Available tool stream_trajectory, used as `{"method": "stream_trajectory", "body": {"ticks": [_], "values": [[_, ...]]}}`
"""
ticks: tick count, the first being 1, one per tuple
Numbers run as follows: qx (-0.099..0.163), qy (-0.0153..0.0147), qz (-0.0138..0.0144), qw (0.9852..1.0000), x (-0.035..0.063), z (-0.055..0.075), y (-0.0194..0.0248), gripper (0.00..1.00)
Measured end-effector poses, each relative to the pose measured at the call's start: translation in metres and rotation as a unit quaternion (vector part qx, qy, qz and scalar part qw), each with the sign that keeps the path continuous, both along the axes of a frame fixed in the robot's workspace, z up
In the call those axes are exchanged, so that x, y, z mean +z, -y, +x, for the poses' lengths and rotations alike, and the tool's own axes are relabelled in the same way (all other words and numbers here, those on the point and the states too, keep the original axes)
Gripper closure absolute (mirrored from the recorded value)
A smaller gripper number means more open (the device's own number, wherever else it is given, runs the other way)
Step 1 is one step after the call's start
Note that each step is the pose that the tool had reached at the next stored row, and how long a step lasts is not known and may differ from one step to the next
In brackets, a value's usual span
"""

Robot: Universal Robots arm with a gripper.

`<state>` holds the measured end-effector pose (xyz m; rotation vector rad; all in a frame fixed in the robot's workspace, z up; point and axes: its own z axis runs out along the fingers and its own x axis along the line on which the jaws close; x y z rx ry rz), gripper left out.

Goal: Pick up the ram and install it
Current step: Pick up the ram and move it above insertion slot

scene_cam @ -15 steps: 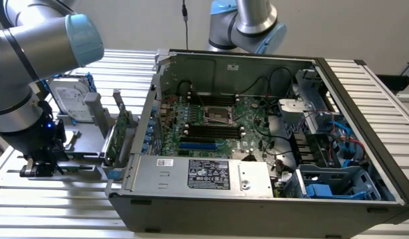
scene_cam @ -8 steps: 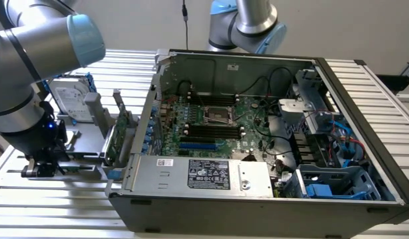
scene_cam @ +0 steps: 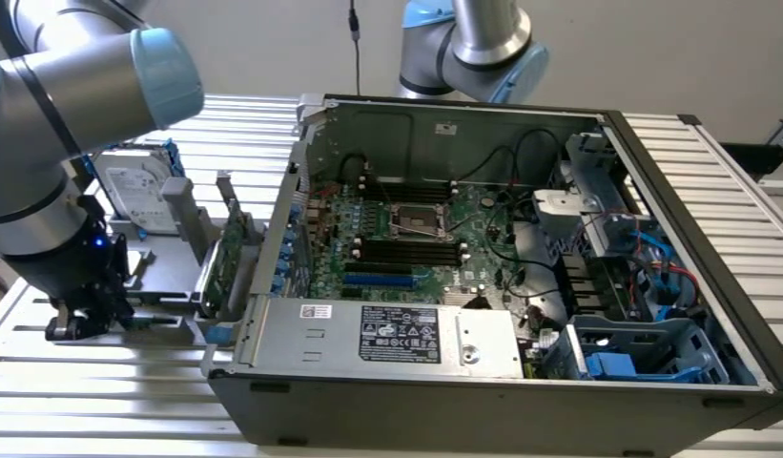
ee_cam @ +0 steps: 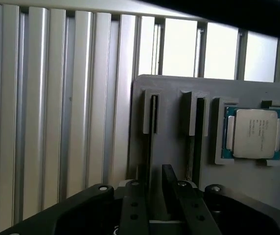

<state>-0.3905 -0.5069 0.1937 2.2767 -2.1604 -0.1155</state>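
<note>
On the exterior view's left, the robot arm (scene_cam: pixel 48 143) reaches down to the slatted metal table (scene_cam: pixel 112 391). Its gripper (scene_cam: pixel 79 322) sits low at the near end of a grey holder (scene_cam: pixel 162 260).

In the wrist view the fingers (ee_cam: pixel 134 198) stand apart, one on each side of the holder's nearer slot, with a gap between them. A thin dark edge stands in that slot. It appears to be the ram (ee_cam: pixel 153 122) seen edge-on, and nothing shows the fingers pressing on it. A second slot lies just beside the first. Past that, a processor chip (ee_cam: pixel 254 133) rests in a square recess, and the print on its metal lid is too fine to read.

Behind the holder a hard drive (scene_cam: pixel 136 196) stands upright, and its white label is not legible. A green expansion card (scene_cam: pixel 228 272) stands on edge next to the open computer case (scene_cam: pixel 493 410).

Inside the case, the power supply (scene_cam: pixel 302 339) lies along the near wall. It carries a black label (scene_cam: pixel 399 336) with white marks and a small barcode sticker, both unreadable. Beyond it is the green motherboard (scene_cam: pixel 481 215) with its bare processor socket (scene_cam: pixel 417 219) and the long black memory slots (scene_cam: pixel 410 250). A second arm (scene_cam: pixel 474 43) rises behind the case. A blue drive cage (scene_cam: pixel 627 367) fills the near corner on the exterior view's right.
</note>
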Motion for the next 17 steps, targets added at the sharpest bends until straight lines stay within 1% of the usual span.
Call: {"method": "stream_trajectory", "body": {"ticks": [6,7,8,9,10,14,17], "values": [[-0.006,-0.0005,0.0,1.0,0.0,0.0013,0.0002,0.74],[-0.007,-0.0006,-0.0001,1.0,0.0,0.0014,0.0003,0.76],[-0.009,-0.0007,0.0001,1.0,-0.0001,0.0014,0.0002,0.82],[-0.01,-0.0008,0.0,0.9999,0.0,0.0014,0.0002,0.82],[-0.012,-0.001,0.0,0.9999,0.0,0.0014,0.0002,0.86],[-0.018,-0.0017,0.0,0.9998,0.0,0.0014,0.0003,0.86],[-0.028,-0.0027,0.0,0.9996,0.0,0.0015,0.0003,0.86]]}}
